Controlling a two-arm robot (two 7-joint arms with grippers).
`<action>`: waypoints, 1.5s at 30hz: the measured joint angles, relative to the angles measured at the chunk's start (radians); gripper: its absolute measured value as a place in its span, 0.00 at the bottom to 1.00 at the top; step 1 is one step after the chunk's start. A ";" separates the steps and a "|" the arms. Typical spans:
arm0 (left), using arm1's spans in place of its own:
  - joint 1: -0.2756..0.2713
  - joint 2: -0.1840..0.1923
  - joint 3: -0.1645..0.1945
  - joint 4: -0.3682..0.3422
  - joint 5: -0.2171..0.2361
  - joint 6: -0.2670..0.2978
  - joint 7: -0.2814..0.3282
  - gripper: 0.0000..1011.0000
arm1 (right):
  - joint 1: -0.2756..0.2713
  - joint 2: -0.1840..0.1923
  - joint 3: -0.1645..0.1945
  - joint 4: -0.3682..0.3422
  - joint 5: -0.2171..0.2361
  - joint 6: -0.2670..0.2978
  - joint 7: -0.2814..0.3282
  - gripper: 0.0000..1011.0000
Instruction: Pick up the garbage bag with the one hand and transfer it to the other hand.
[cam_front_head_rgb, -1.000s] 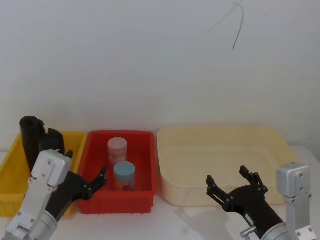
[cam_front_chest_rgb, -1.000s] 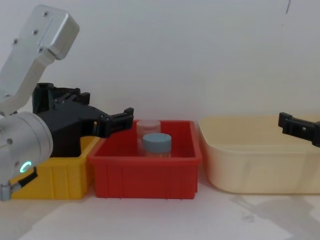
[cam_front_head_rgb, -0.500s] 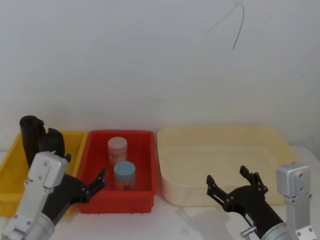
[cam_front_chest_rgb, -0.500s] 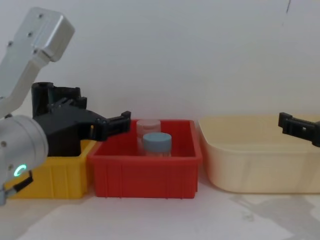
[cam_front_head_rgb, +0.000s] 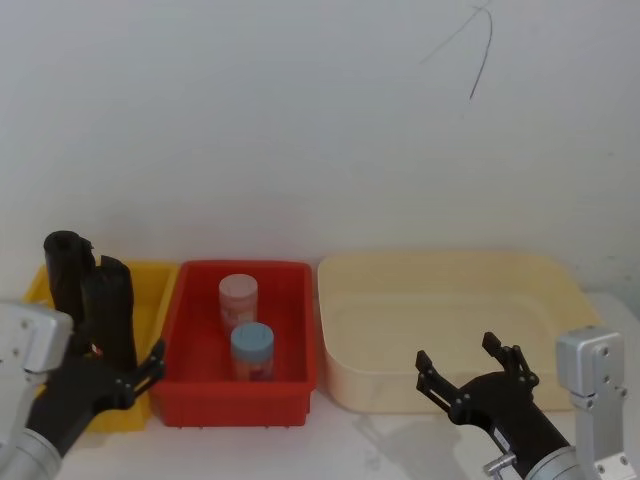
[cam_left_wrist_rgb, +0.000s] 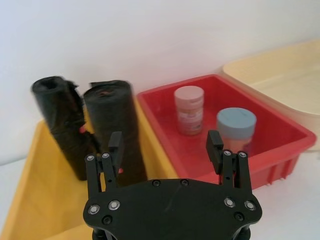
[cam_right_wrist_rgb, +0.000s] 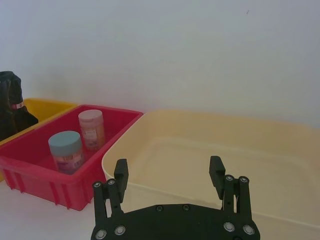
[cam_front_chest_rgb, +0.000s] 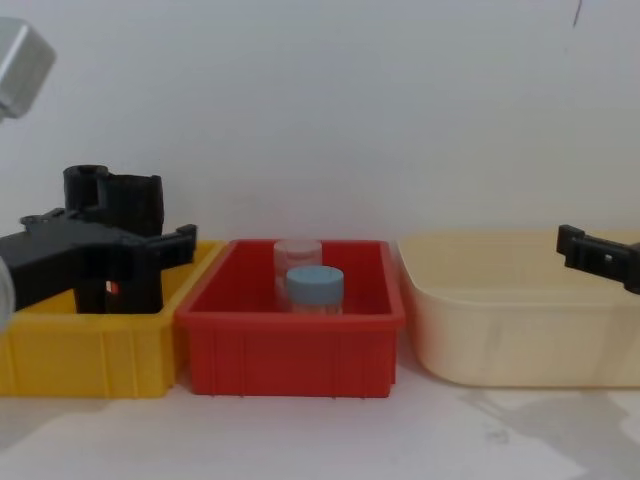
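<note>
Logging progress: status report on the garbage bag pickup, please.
Left gripper open, facing the garbage bag, nothing held. Right gripper open before the cream tub. Garbage bag upright in yellow bin; rumpled roll close beside it.

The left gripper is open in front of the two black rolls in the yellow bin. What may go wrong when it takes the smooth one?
1. The garbage bag stands right beside the rumpled roll, so the open left gripper may pinch the wrong roll or both.
2. It stands upright close to the wall of the yellow bin; a finger could strike that wall or tip the roll over.
The right gripper hovers open by the cream tub.
</note>
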 joint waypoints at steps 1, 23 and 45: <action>0.002 0.001 -0.005 -0.001 -0.004 0.002 0.000 0.99 | 0.000 0.000 0.000 0.000 0.000 0.000 0.000 0.99; -0.082 -0.016 -0.074 0.105 -0.067 0.068 -0.038 0.99 | 0.000 0.000 0.000 0.000 0.000 0.000 0.000 0.99; -0.313 -0.067 0.045 0.386 0.061 0.044 -0.149 0.50 | 0.000 0.000 0.000 0.000 0.000 0.000 0.000 0.99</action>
